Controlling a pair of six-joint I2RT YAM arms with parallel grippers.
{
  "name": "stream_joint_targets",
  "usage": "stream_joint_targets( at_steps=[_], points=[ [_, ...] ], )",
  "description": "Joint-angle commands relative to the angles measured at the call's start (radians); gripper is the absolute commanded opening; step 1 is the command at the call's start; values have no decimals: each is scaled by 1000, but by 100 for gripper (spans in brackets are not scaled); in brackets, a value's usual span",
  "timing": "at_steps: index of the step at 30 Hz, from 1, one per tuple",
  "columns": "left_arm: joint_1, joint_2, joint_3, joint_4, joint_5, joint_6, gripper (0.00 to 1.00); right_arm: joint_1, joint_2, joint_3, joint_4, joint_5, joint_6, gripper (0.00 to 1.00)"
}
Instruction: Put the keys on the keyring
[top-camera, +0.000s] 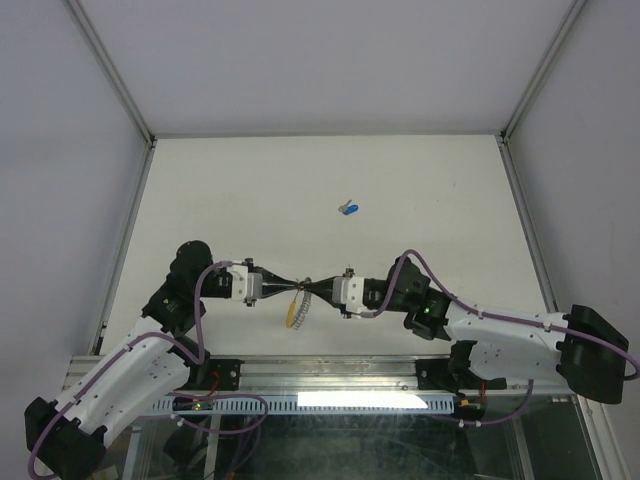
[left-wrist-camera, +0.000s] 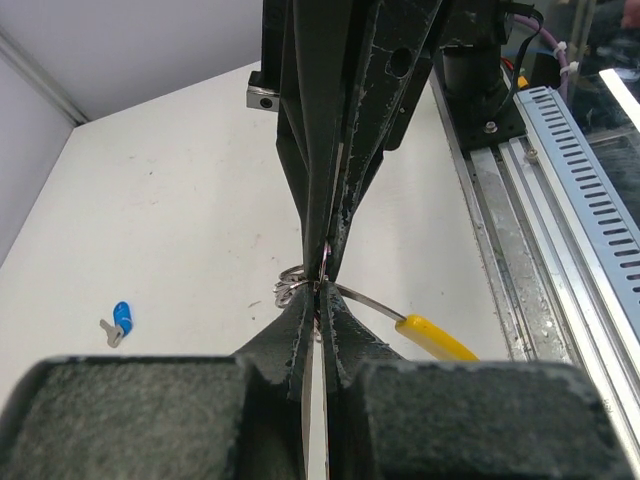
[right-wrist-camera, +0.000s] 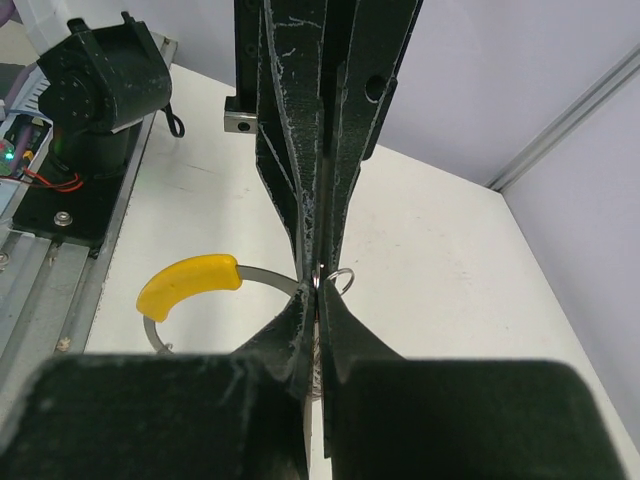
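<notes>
My left gripper (top-camera: 296, 287) and right gripper (top-camera: 313, 288) meet tip to tip well above the table, both shut. The keyring (top-camera: 295, 310), a thin silver band with a yellow segment (left-wrist-camera: 436, 338), hangs from where the tips meet. In the left wrist view the left gripper (left-wrist-camera: 322, 292) pinches the band beside small silver loops (left-wrist-camera: 290, 286). In the right wrist view the right gripper (right-wrist-camera: 318, 292) pinches the same spot, the yellow segment (right-wrist-camera: 190, 281) to its left. A thin ribbed silver piece shows between its jaws; I cannot tell whether it is a key. A blue-headed key (top-camera: 349, 209) lies alone farther back.
The white table (top-camera: 250, 190) is walled by pale panels with metal frame posts (top-camera: 115, 70). A metal rail and cable tray (top-camera: 330, 385) run along the near edge by the arm bases.
</notes>
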Motion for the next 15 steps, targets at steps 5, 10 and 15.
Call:
stream_joint_targets(
  at_steps=[5,10,15],
  points=[
    [-16,4,37,-5,49,69,0,-17,23,-14,20,77,34,9],
    [-16,7,42,-39,43,93,0,-18,23,-15,2,93,35,11],
    [-17,10,46,-63,31,109,0,-17,24,-9,-23,97,34,8]
  ],
)
